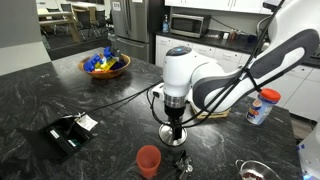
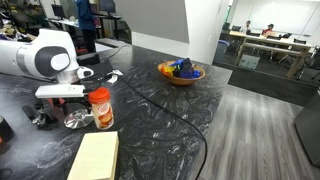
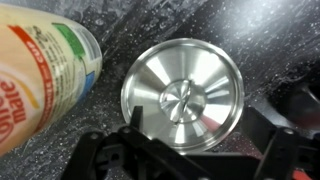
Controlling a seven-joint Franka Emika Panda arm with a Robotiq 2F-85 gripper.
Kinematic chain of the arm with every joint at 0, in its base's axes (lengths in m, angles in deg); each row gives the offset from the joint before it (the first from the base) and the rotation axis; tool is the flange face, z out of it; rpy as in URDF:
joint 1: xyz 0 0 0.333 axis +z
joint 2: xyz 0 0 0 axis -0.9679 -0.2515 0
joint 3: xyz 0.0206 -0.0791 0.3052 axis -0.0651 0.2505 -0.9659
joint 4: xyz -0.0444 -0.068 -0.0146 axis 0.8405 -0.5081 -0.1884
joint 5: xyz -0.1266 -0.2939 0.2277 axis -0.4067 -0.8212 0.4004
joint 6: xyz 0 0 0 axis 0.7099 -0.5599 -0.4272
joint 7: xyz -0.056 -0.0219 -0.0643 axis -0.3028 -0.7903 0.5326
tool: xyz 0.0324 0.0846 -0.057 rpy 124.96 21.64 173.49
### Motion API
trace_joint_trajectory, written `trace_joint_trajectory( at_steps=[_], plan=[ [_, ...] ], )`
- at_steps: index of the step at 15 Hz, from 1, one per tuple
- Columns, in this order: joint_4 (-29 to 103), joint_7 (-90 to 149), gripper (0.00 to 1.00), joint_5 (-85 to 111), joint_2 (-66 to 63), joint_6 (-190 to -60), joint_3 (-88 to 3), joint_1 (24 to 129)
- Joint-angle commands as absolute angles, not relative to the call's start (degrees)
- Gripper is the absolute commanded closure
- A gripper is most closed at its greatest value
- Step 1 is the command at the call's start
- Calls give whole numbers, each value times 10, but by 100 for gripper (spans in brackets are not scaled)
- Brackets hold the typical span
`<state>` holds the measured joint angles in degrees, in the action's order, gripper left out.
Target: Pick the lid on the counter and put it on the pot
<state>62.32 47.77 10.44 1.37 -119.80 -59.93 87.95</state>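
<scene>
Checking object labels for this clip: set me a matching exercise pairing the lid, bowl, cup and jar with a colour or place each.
Things:
1 lid
2 bowl
3 cup
4 jar

Descriptions:
a orange-topped
b shiny silver, right below the tool
c red
d wooden

Pairs: 1-b; 2-d; 3-c; 4-a

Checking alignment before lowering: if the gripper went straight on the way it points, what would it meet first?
Probably the lid, near its middle: the wrist view shows it directly ahead of the open gripper, between the jaws. The gap is hard to judge.
</scene>
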Motion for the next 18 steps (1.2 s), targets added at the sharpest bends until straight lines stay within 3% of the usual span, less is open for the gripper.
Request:
trace_joint_trajectory(
  at_steps=[1,18],
  plan=[
    [610,501,0,115,9,-1174,-600,871],
    [639,489,0,143,14,-1195,-600,869]
  ],
)
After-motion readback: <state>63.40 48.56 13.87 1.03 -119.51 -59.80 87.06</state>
